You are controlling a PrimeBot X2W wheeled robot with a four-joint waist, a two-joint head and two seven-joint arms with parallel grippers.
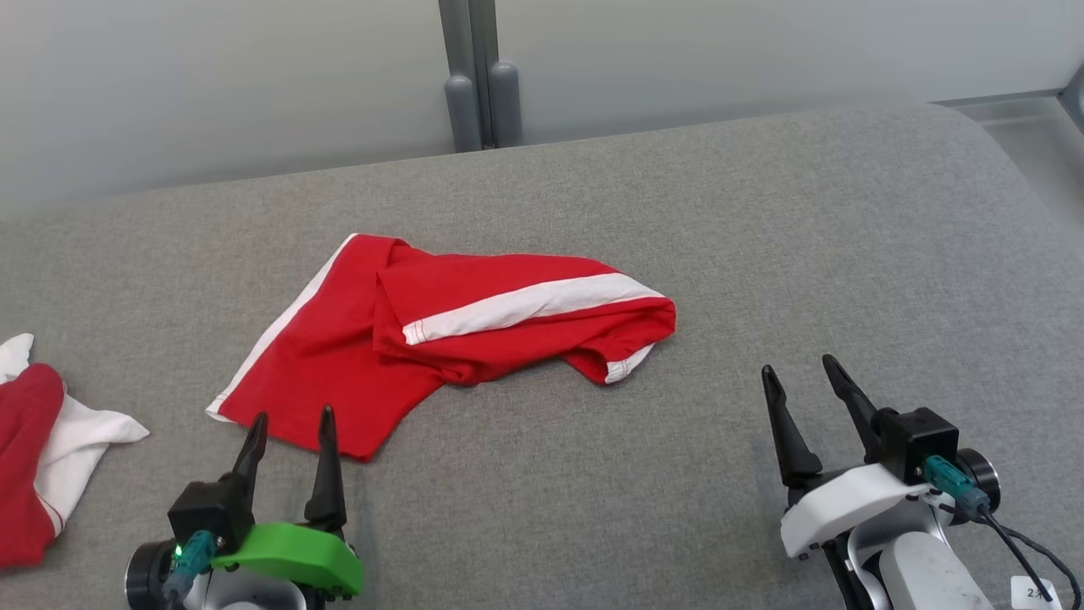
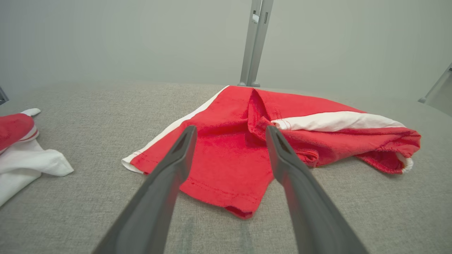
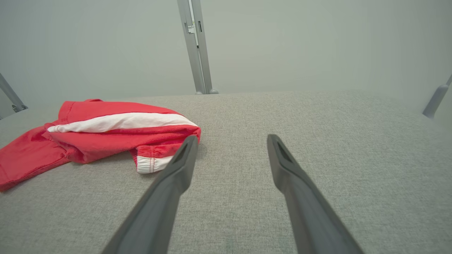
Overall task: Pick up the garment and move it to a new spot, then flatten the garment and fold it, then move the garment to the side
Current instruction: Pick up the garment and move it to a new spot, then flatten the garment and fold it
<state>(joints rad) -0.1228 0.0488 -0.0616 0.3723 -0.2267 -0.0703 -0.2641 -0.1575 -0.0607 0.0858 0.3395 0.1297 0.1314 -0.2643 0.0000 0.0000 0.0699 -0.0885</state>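
Garment [image 1: 339, 356], red with white stripes, lies rumpled left of centre on the grey counter [image 1: 593, 491]. Left hand [image 1: 292, 413] at its near corner and right hand [image 1: 797, 364], well right, both gape empty. Pinching one layer may drag it bunched. Bare room lies right; a second garment [image 1: 34, 457] crowds the left edge.
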